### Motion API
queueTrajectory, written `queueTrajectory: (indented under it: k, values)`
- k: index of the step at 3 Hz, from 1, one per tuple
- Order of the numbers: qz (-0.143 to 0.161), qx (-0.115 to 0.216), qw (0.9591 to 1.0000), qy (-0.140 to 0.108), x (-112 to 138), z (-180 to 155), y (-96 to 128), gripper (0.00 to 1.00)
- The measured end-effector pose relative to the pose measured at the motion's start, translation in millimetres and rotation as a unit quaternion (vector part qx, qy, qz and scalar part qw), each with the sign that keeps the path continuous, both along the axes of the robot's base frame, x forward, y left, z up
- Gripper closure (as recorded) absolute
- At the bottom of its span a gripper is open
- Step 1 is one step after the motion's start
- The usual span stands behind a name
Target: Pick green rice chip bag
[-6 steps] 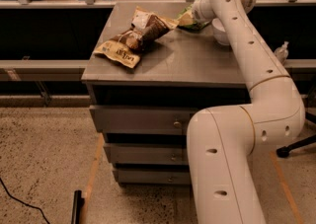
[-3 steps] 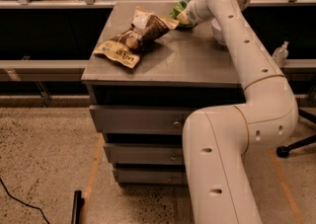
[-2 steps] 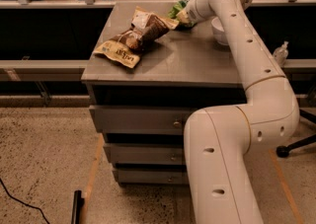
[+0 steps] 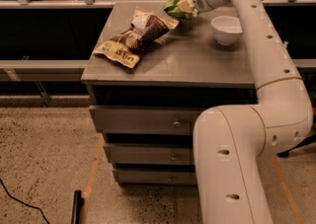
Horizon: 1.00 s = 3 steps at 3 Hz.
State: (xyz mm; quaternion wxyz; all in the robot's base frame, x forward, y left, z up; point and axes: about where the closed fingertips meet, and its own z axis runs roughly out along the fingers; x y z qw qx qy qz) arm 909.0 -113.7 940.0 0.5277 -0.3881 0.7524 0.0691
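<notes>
the gripper [image 4: 184, 6] is clenched on the green rice chip bag [image 4: 172, 5], holding it just above the far edge of the grey cabinet top [image 4: 197, 62]. the white bowl [image 4: 226, 29] sits to its right, and the brown snack bag lies to its left.

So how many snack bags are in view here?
2: a small glossy green bag in the gripper at the back edge, a crumpled brown bag mid-left, its tan end at the front-left. Overlap may hide another.
</notes>
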Motion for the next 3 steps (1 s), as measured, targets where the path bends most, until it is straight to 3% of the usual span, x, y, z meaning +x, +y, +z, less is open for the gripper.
queueTrajectory:
  k: [2, 3]
  values:
    - [0.036, 0.056, 0.9968, -0.045, -39.5, 80.1, -9.4, 1.00]
    - [0.036, 0.056, 0.9968, -0.044, -39.4, 80.0, -9.3, 1.00]
